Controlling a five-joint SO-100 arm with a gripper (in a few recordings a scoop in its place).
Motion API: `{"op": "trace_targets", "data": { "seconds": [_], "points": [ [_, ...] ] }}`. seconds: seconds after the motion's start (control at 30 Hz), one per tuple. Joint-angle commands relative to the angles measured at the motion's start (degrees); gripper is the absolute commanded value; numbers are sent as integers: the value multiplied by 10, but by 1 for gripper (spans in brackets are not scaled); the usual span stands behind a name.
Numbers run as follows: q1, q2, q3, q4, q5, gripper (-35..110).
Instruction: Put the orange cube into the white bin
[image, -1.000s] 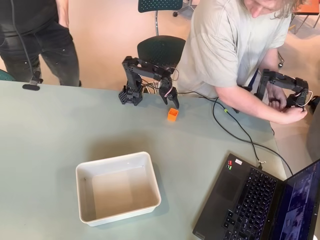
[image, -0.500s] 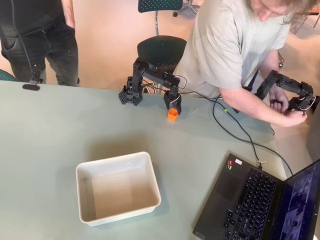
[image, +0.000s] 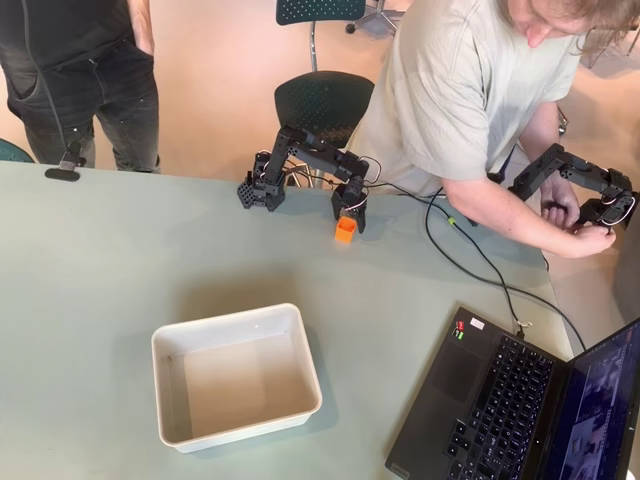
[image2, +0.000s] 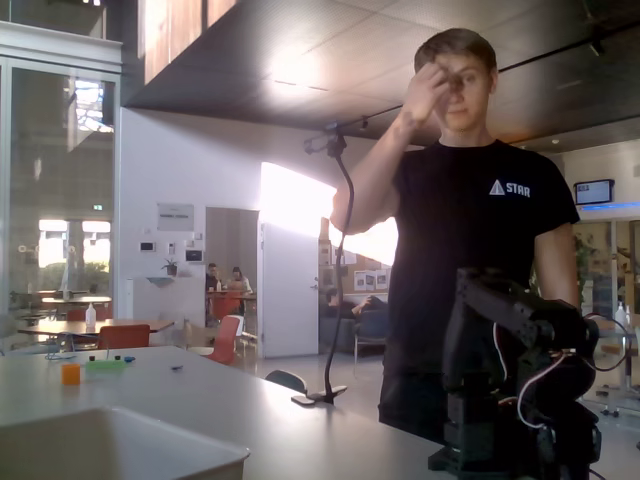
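Gripper (image: 346, 222) at the end of the left black robot arm (image: 310, 155) points down in the overhead view. It sits right on top of the one orange cube (image: 344, 230), and its tips come down around the top of the cube. I cannot tell if the fingers are squeezing it or just resting there. The cube looks to be on the pale green table (image: 100, 270), near the far edge. One white bin (image: 237, 375) stands nearer the camera, well apart from the cube. Nothing is inside the bin. One open laptop (image: 520, 400) lies at the bottom right corner, and a black cable (image: 470, 262) runs across the table toward it. Two people stand behind the table. One person in a pale shirt (image: 460, 90) bends over at the right. One person in dark clothes (image: 75, 70) stands at the left. One dark chair (image: 322, 100) is behind the arm.

From the fixed view, low at table height, the black arm (image2: 515, 380) is big and close at the right, with red and white wires on it. One person in a black T-shirt (image2: 470, 240) stands behind it with a hand lifted to the face. One corner of the white bin (image2: 120, 445) shows at the bottom left. One thin black stand (image2: 335, 280) rises from the table.
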Motion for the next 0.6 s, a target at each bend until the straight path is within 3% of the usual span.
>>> {"op": "trace_targets", "data": {
  "seconds": [0.0, 0.33, 0.57],
  "points": [
    [-1, 2, -18, 1, -4, 46],
    [0, 1, -13, -6, 2, 44],
    [-1, -36, -20, -7, 1, 24]
  ]
}}
